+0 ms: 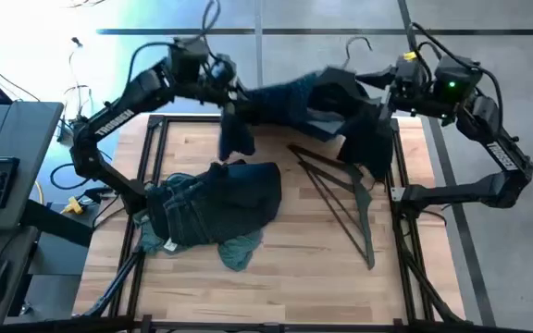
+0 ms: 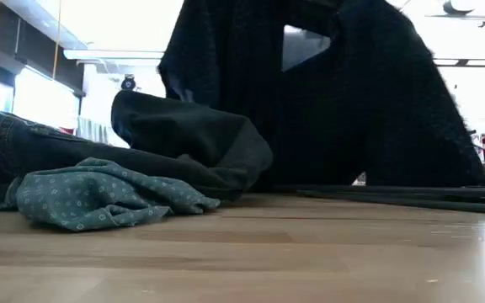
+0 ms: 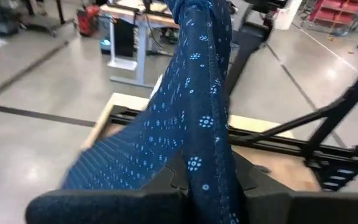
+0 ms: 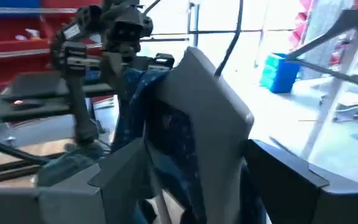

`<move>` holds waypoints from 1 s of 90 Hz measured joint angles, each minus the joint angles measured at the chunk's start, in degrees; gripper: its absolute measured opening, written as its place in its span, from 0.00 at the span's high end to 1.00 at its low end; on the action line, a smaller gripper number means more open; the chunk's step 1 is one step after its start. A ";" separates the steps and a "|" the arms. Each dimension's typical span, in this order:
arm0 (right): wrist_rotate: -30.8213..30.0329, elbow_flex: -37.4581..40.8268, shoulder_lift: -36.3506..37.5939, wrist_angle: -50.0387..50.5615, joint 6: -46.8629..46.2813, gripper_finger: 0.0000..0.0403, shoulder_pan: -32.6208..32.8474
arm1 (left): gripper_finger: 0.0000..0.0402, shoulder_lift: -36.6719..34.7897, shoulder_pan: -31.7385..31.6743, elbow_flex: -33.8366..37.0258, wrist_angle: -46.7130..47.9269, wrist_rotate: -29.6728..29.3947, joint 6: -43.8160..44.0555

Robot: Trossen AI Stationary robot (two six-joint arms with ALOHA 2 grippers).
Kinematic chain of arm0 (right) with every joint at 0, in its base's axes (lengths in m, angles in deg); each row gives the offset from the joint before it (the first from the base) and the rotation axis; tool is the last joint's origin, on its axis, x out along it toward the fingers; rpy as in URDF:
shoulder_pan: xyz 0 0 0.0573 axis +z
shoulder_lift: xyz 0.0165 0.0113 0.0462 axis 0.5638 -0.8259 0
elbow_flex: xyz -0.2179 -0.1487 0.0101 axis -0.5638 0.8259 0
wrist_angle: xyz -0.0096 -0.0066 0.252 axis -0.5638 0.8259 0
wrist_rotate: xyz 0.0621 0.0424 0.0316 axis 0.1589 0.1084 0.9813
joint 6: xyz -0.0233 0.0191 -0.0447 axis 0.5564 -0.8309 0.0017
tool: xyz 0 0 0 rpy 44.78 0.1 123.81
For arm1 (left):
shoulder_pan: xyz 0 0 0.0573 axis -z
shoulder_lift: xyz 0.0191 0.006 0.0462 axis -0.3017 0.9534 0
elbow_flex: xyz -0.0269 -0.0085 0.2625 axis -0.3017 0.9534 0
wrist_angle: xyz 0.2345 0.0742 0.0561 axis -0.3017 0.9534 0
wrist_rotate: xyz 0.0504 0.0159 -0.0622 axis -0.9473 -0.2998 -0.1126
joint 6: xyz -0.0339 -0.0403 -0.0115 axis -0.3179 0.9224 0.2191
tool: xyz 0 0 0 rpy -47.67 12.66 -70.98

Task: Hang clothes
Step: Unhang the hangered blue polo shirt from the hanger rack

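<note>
Evidently I was midway through dressing a hanger: the navy dotted shirt [image 1: 290, 100] hung stretched in the air between my two arms above the desk's [image 1: 276, 250] far edge. My left fingers [image 1: 227, 90] were closed on one end of the shirt, the cloth running down between them in the left wrist view, with a loose tail drooping below. My right fingers [image 1: 389, 92] were at the other end, where a hanger hook [image 1: 359, 44] stood up out of the fabric; the right wrist view showed a pale grey hanger shoulder close before them with shirt over it, but whether they were clamped on hanger or cloth I could not tell. I judged the next move called for drawing the shirt's free side over the hanger's other shoulder without dragging it off. The shirt looked limp and bunched, navy with fine pale dots. The black trousers [image 1: 216, 202] lay heaped on the desk's left side with the teal shirt [image 1: 239, 248] peeking from beneath, and spare hangers [image 1: 340, 194] lay to the right.
</note>
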 joint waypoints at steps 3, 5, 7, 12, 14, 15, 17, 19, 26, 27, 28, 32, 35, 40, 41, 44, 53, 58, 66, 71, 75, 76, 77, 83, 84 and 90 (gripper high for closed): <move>0.82 0.00 -0.15 -0.72 -0.66 0.36 0.09 | 0.98 -0.10 1.53 0.00 -1.26 -0.80 0.52; 0.85 -0.02 -0.25 -1.01 -1.33 0.36 0.21 | 0.98 -0.13 2.55 0.00 -2.01 -1.35 0.77; 1.07 -0.02 -0.33 -1.21 -1.96 0.36 0.45 | 0.98 -0.17 3.69 0.00 -2.74 -1.84 0.92; 1.75 0.00 -0.47 -2.78 -4.33 0.36 1.00 | 0.98 -0.28 5.92 -0.14 -4.33 -3.01 1.56; 2.44 0.00 -0.46 -4.09 -5.31 0.36 1.13 | 0.98 -0.30 6.67 -0.55 -4.63 -3.27 1.83; 2.96 0.00 -0.42 -4.83 -5.70 0.36 1.21 | 0.98 -0.30 6.99 -0.85 -4.80 -3.36 1.98; 4.25 -0.03 -0.27 -6.30 -6.63 0.36 1.35 | 0.98 -0.28 7.62 -1.60 -5.35 -3.47 2.10; 5.61 -0.25 -0.15 -7.73 -7.43 0.36 1.57 | 0.98 -0.17 8.17 -2.56 -6.22 -3.67 2.07; 10.78 -1.68 -0.47 -17.09 -11.50 0.37 2.74 | 0.98 0.16 10.46 -6.04 -7.99 -5.46 1.19; 11.32 -1.84 -0.55 -18.33 -12.19 0.37 2.99 | 0.98 0.16 10.72 -6.53 -7.85 -5.72 0.97; 11.59 -2.04 -0.60 -19.22 -12.74 0.37 3.25 | 0.98 0.14 10.95 -7.10 -7.69 -5.91 0.78; 13.06 -3.09 -1.06 -22.96 -14.71 0.39 4.21 | 0.98 0.12 11.73 -8.87 -7.28 -6.02 -0.38; 13.51 -4.27 -1.54 -26.28 -15.55 0.41 4.74 | 0.98 0.13 12.15 -10.17 -7.42 -5.99 -1.19; 13.89 -6.39 -2.32 -30.10 -15.84 0.47 5.57 | 0.96 0.18 12.55 -12.47 -7.10 -5.98 -2.84; 13.89 -6.84 -2.52 -30.53 -15.87 0.49 5.76 | 0.95 0.18 12.67 -12.90 -6.97 -5.99 -3.25; 13.83 -8.38 -3.23 -31.69 -15.86 0.55 6.51 | 0.94 0.10 12.78 -14.07 -6.78 -5.97 -4.66; 13.89 -13.52 -6.07 -31.19 -14.75 0.79 8.38 | 0.88 -0.64 12.58 -16.82 -6.57 -6.25 -8.25; 14.12 -16.07 -7.73 -29.50 -12.74 0.92 9.13 | 0.85 -0.85 12.21 -17.68 -5.90 -8.09 -9.62; 14.24 -19.46 -10.27 -23.98 -11.40 0.96 10.43 | 0.83 -0.80 11.75 -18.01 -2.49 -9.16 -13.17; 13.52 -20.93 -11.76 -19.51 -11.48 0.96 10.81 | 0.86 -0.62 11.75 -17.92 0.22 -9.48 -14.97; 11.84 -21.52 -12.72 -15.87 -11.44 0.97 11.02 | 0.91 -0.54 11.87 -17.83 2.53 -9.54 -15.21; 11.14 -21.60 -12.92 -14.84 -11.42 0.97 11.09 | 0.93 -0.54 11.91 -17.80 2.98 -9.53 -15.21; 10.51 -21.62 -13.06 -13.87 -11.39 0.97 11.13 | 0.94 -0.54 11.94 -17.75 3.29 -9.51 -15.19; 5.69 -21.68 -13.60 -7.54 -11.22 0.99 11.58 | 0.99 -0.70 11.98 -17.08 5.30 -10.64 -14.53; 4.83 -21.72 -13.66 -6.37 -11.22 0.99 11.66 | 0.99 -0.75 11.98 -16.91 5.82 -11.16 -14.25; -0.47 -21.84 -13.78 1.87 -11.21 1.00 11.91 | 0.99 -0.77 11.93 -15.55 8.24 -13.89 -13.44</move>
